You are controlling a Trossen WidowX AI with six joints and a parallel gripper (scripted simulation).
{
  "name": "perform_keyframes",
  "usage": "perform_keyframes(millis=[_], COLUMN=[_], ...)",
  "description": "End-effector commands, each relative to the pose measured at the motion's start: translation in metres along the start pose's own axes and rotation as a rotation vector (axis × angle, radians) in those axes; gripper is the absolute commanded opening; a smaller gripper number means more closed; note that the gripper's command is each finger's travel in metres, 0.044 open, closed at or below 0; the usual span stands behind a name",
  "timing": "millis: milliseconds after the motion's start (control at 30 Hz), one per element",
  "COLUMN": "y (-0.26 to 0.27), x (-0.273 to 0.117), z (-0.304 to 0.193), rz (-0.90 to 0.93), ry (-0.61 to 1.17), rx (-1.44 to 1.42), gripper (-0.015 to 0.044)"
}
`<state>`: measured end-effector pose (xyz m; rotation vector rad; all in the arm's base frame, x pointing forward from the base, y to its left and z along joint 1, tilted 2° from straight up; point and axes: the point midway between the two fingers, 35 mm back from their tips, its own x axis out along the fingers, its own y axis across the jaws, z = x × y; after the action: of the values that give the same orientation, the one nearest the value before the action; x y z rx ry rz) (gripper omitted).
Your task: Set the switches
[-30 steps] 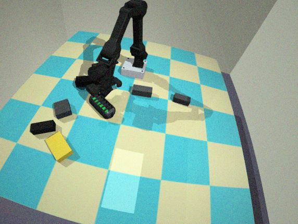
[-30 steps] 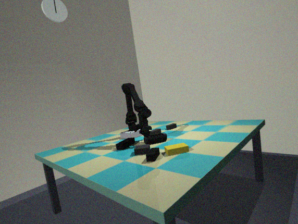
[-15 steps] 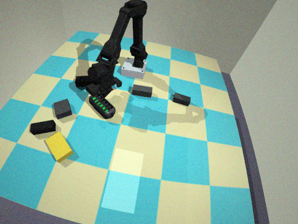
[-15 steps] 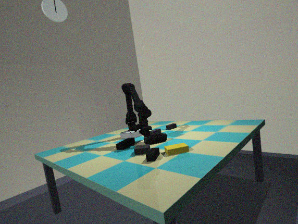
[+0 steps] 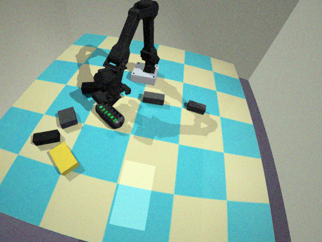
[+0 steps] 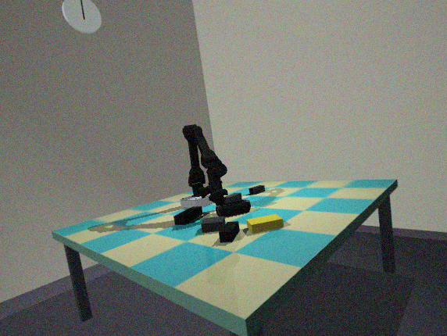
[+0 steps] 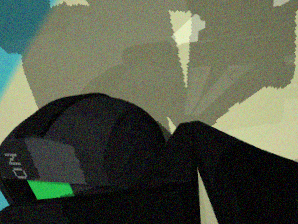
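Gripper (image 5: 110, 102) (image 7: 189, 131): closed; tips low at the near end of the controller unit (image 5: 110, 116) (image 6: 234, 208) (image 7: 95, 145). Contact cannot be told. Unit is seen against the checkered table (image 5: 200, 169) (image 6: 203, 269), switches up, a row of green ends showing from above; wrist view shows one green patch beside "ON". Underside label hidden.

Black box (image 5: 88, 88) (image 6: 188, 216): beside the gripper, partly covered from above. Dark grey block (image 5: 67, 117) (image 6: 212, 224): near the unit; beyond it, black block (image 5: 46, 137) (image 6: 229, 231), then yellow block (image 5: 63, 158) (image 6: 265, 223) just beside. Across from these: grey block (image 5: 153, 98) (image 6: 234, 197) near the arm's pale base (image 5: 136, 76) (image 6: 187, 202); smaller dark block (image 5: 196, 107) (image 6: 256, 190) farther out.
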<state>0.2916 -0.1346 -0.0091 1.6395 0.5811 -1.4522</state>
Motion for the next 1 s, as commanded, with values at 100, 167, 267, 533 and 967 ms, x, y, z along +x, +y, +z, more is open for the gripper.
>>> perform_keyframes(millis=[100, 167, 267, 533, 967], y=[0.012, 0.012, 0.012, 0.012, -0.001], x=[0.000, 0.000, 0.000, 0.000, -0.059], z=[0.000, 0.000, 0.000, 0.000, -0.002], rz=[0.031, 0.031, 0.031, 0.031, 0.029], ry=[0.001, 0.001, 0.001, 0.001, 0.002], rx=[0.005, 0.005, 0.005, 0.005, 0.006], gripper=[0.0000, 0.0000, 0.0000, 0.0000, 0.0000])
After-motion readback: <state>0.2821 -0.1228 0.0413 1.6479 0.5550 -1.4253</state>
